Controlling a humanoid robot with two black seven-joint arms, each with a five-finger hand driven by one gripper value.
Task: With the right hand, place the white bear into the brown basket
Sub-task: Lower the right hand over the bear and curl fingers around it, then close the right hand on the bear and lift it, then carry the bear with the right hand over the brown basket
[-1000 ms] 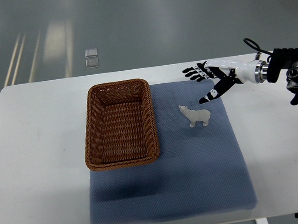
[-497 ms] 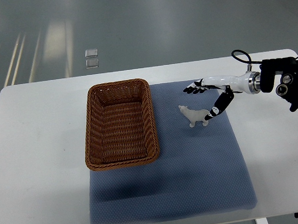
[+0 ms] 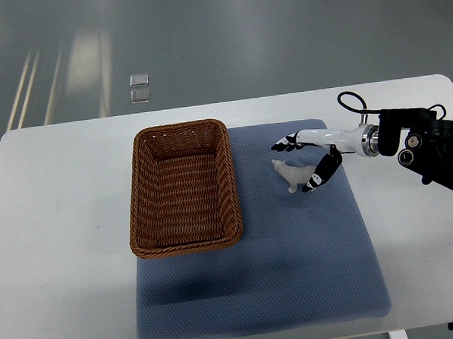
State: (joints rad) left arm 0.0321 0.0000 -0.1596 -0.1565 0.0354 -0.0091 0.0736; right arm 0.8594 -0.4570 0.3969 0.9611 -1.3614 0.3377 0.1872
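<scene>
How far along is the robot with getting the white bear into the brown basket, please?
Nothing is delivered yet: the brown basket holds nothing. In hand: the right hand is spread open around the white bear, which stands on the blue mat; a closed grasp isn't visible. Left: grip, lift, carry to the basket and release.

Single top view, looking steeply down from the robot's own side. Set fairly high, taking in nearly the whole white worktop with grey floor beyond its far edge. Right arm entering from the right edge. No second view to overlap.
</scene>
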